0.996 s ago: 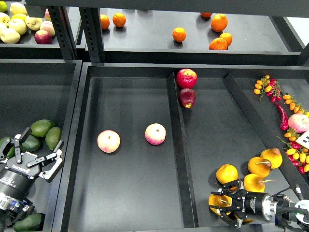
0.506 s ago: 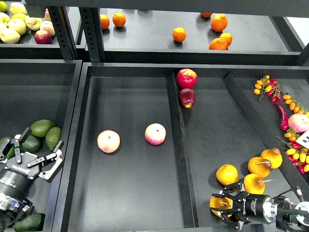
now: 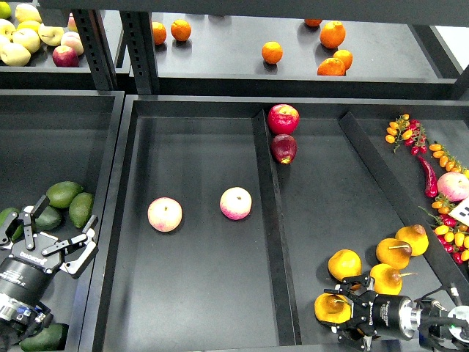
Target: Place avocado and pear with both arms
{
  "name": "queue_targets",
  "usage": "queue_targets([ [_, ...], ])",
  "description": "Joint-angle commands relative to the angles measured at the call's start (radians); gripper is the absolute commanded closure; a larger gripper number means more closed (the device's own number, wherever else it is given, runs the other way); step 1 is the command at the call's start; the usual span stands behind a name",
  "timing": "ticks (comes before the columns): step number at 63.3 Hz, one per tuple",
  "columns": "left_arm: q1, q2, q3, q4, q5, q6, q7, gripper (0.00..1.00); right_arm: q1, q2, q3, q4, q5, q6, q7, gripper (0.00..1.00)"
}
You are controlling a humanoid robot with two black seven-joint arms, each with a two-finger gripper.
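Pear (image 3: 330,308) sits at the near right corner of the right compartment, with the right gripper (image 3: 343,314) around it; fingers are opening, not closed against its sides, though the lower finger is partly hidden. Four more pears (image 3: 381,264) lie just beyond it, the closest one touching or almost touching the gripper body. Avocado (image 3: 45,218), the dark one, lies in the left bin among paler avocados (image 3: 64,193), just beyond the left gripper (image 3: 58,235), whose fingers are spread wide and hold nothing. Judged step: right arm is opening its fingers at the pear, left arm is not yet on its fruit. For the right side, once the fingers are closed on the pear, lift straight up before any sideways travel, so the neighbouring pears are not dragged or rolled; keep squeeze moderate, the pear skin will bruise and the squat body may slip out if gripped above its widest part. For the left side, lower the open fingers to straddle the dark avocado across its short axis, one finger between it and the pale fruit beside it; smooth skin and teardrop taper argue for closing at the fattest section. Risk: a finger landing on a pale avocado instead, or pushing the dark one against the bin wall (image 3: 113,220). Placement spot is not evident; the middle compartment holds two peaches (image 3: 165,214) with bare floor around them.
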Motion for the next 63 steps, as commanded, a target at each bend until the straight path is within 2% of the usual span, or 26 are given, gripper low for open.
queue_targets([
  [1,0.000,0.000,0.007,0.001,0.001,0.000,0.000,0.01,0.001,0.000,0.023,0.011,0.001,0.000,0.000,0.19],
  [18,0.000,0.000,0.016,0.001,0.003,0.000,0.000,0.01,0.002,0.000,0.120,0.075,0.003,-0.026,0.000,0.12],
  [36,0.000,0.000,0.020,0.001,0.003,0.000,0.000,0.01,0.025,0.022,0.287,0.149,0.007,-0.137,0.000,0.03],
  [52,0.000,0.000,0.020,0.003,0.003,0.000,0.000,0.01,0.088,0.266,0.563,0.124,0.000,-0.235,0.000,0.02],
  [63,-0.002,0.000,0.034,0.013,0.004,0.000,0.000,0.01,0.087,0.427,0.706,0.057,-0.036,-0.230,0.000,0.01],
])
